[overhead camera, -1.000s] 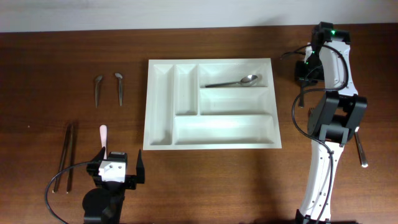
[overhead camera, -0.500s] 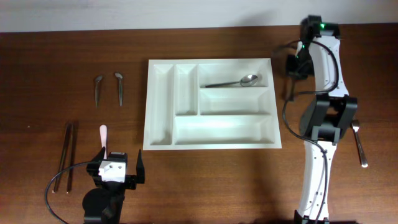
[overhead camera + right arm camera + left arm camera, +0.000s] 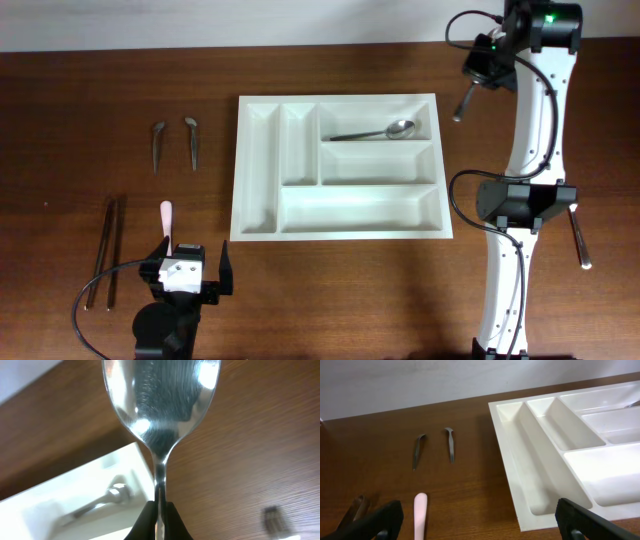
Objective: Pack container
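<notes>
My right arm has swung to the upper right of the frame, right hand (image 3: 157, 521) pinched on a spoon (image 3: 160, 405). The tray (image 3: 340, 99) lies centre, the other spoon (image 3: 375, 132) in its top slot. I should lower mine flat beside that one before releasing. My left hand (image 3: 186, 268) waits wide, lower left.

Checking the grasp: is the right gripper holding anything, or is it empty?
Holding. The right gripper is shut on a spoon: the wrist view shows the handle pinched between the jaws, bowl toward the camera.
</notes>
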You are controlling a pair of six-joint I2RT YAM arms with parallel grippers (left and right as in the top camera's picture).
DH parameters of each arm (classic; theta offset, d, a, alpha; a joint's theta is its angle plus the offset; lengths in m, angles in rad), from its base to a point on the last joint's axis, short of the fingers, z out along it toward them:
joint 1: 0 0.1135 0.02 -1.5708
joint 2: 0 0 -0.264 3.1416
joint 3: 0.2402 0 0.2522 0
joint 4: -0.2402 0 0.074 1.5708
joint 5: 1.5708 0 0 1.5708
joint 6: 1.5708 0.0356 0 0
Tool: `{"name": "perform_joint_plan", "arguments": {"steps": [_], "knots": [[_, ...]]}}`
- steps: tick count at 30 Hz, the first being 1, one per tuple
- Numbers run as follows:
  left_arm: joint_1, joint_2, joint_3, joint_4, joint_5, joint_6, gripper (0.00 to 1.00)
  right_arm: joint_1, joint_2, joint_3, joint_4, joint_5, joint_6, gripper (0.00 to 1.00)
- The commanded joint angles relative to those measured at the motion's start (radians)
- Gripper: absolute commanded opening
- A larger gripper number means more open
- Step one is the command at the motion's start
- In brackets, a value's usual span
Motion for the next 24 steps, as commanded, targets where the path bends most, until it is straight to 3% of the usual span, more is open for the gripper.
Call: {"name": "perform_joint_plan", "arguments": {"steps": [1, 16, 24], "knots": [[0.005, -0.007, -0.004, -0.001, -0.006, 0.01, 0.99, 0.058, -0.025, 0.013, -0.003, -0.082, 0.157, 0.04], [0.005, -0.007, -0.004, -0.001, -0.006, 0.01, 0.99, 0.295, -0.011, 0.002, -0.019, 0.021, 0.98, 0.04], [0.005, -0.007, -0.004, -0.001, -0.006, 0.01, 0.99, 0.372, 0.023, -0.026, -0.01, 0.116, 1.215, 0.04]]}}
